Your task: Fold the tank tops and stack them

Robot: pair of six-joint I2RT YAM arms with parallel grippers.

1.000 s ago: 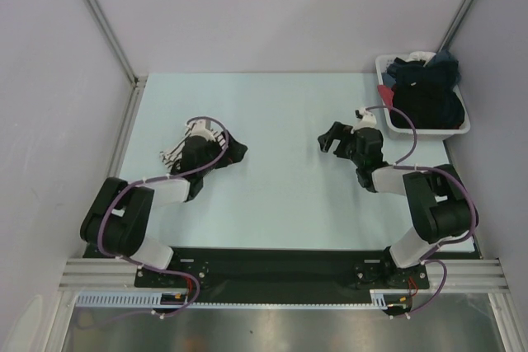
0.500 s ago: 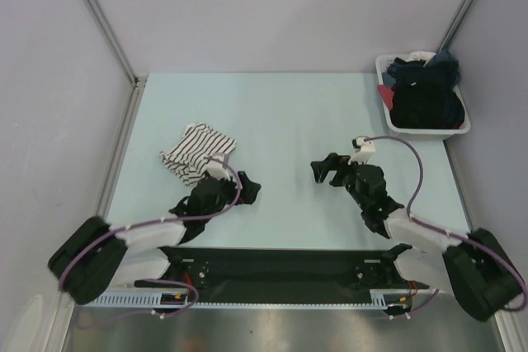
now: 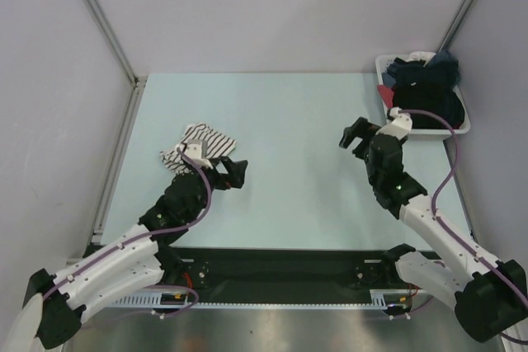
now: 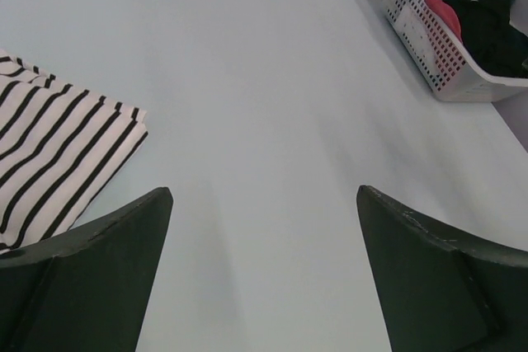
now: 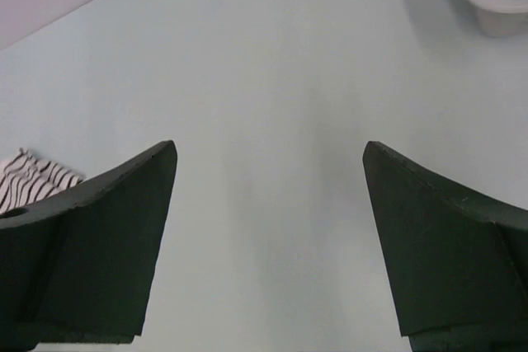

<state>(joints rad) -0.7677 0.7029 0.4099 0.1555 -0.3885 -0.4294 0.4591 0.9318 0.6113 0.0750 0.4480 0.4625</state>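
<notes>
A folded white tank top with thin black stripes (image 3: 198, 143) lies on the left of the pale table; the left wrist view has it at the left edge (image 4: 49, 150), and the right wrist view catches a corner (image 5: 29, 177). My left gripper (image 3: 233, 172) hovers just right of it, open and empty (image 4: 264, 191). Over the table's right half my right gripper (image 3: 356, 136) is also open and empty (image 5: 269, 146), a short way left of the basket. Black fabric (image 3: 429, 105) fills that basket; I cannot tell whether it is a tank top.
The white plastic basket (image 3: 445, 131) stands at the back right corner, piled with dark, red and white clothes; its perforated wall (image 4: 429, 47) appears in the left wrist view. Grey walls and metal posts enclose the table on three sides.
The left gripper has come off the striped top, pulled back, and now sits just right of it. The right gripper swung toward the near edge, then back out toward the basket.
</notes>
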